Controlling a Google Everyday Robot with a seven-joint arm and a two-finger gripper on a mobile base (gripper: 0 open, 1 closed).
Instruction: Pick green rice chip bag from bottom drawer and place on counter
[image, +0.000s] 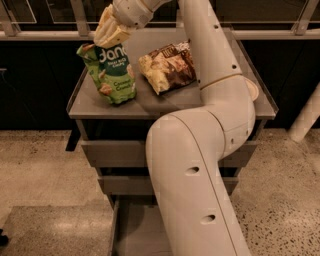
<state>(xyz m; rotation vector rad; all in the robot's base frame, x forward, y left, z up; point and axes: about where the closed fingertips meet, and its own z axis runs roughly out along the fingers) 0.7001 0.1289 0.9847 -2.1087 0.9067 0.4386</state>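
Note:
The green rice chip bag hangs upright over the left part of the counter, its lower end at or just above the surface. My gripper is at the top of the view, above the counter's back left, shut on the bag's top edge. The bottom drawer stands pulled open at the bottom of the view, and its flat grey floor shows. My arm crosses the cabinet front and hides the drawer's right side.
A larger brown-and-cream chip bag lies on the middle of the counter, right of the green bag. A white dish peeks out behind my arm at the right. Two shut upper drawers lie below the counter. A speckled floor surrounds the cabinet.

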